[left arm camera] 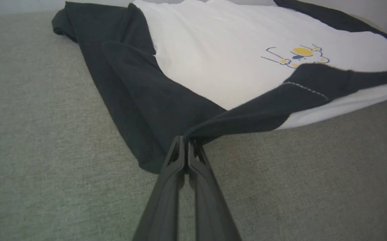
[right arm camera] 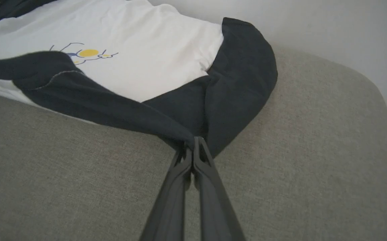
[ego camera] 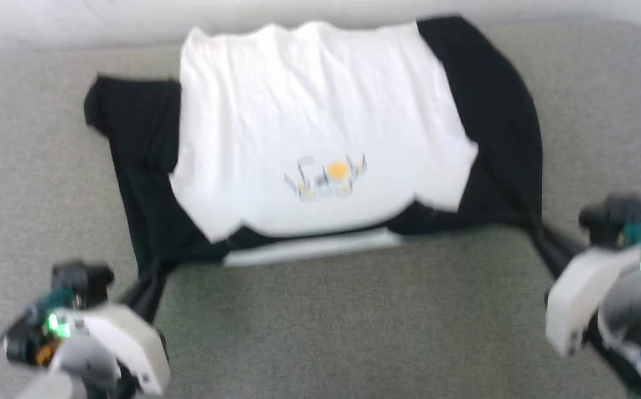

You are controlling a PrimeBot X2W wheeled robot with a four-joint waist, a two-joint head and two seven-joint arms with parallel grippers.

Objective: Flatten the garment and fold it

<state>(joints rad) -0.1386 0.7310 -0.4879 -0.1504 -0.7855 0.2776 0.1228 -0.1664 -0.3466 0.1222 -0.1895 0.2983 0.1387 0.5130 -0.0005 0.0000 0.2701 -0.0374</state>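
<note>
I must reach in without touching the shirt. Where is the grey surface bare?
Bare: the near strip of surface between left fingers and right fingers, and the margins beside the shirt. Crowded: middle to far edge, under it, and both near corners, where fingers pinch it.

We pinch the garment (ego camera: 320, 111) by its near black corners, left gripper (ego camera: 158, 274) and right gripper (ego camera: 534, 228) clamped, over the grey fabric surface (ego camera: 320, 332).

Grey fabric surface (ego camera: 320, 332), white wall (right arm camera: 314, 26) — bright
</note>
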